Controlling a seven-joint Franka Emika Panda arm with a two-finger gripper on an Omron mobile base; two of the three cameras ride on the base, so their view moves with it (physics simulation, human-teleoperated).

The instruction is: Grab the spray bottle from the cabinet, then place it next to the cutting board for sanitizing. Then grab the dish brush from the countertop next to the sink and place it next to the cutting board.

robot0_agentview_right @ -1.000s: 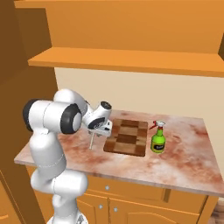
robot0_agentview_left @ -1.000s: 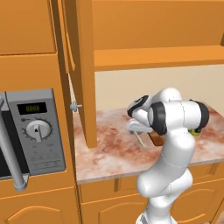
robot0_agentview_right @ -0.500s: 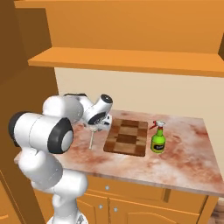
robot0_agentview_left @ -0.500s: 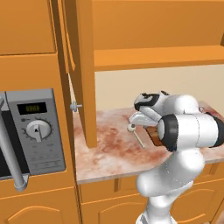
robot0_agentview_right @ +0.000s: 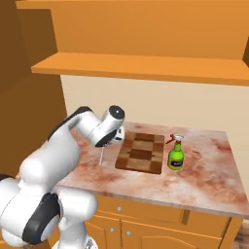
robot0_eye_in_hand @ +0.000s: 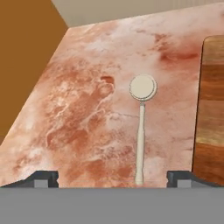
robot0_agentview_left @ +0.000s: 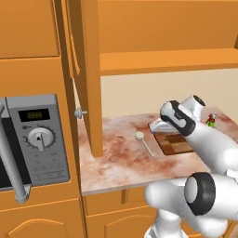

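Note:
The dish brush [robot0_eye_in_hand: 141,127] lies flat on the marble countertop [robot0_eye_in_hand: 83,118], round pale head away from me, just left of the checkered cutting board [robot0_eye_in_hand: 212,109]. My gripper [robot0_eye_in_hand: 113,178] hovers above the handle's near end, open, with its fingertips [robot0_eye_in_hand: 43,177] spread wide and nothing between them. From the left base the brush [robot0_agentview_left: 144,142] rests between the open cabinet door [robot0_agentview_left: 90,79] and the board [robot0_agentview_left: 176,142]. The green spray bottle [robot0_agentview_right: 175,154] stands upright at the board's [robot0_agentview_right: 141,151] right edge. My hand [robot0_agentview_right: 115,137] hangs over the marble left of the board, the brush [robot0_agentview_right: 101,156] below it.
A microwave [robot0_agentview_left: 35,139] with a long handle sits at the left. The cabinet door's silver knob [robot0_agentview_left: 80,113] juts toward the counter. The wall shelf [robot0_agentview_right: 146,73] overhangs the counter. Bare marble [robot0_agentview_right: 204,180] stretches right of the bottle.
The brush, under the gripper before, still lies on the counter left of the board. The gripper has drawn up and back.

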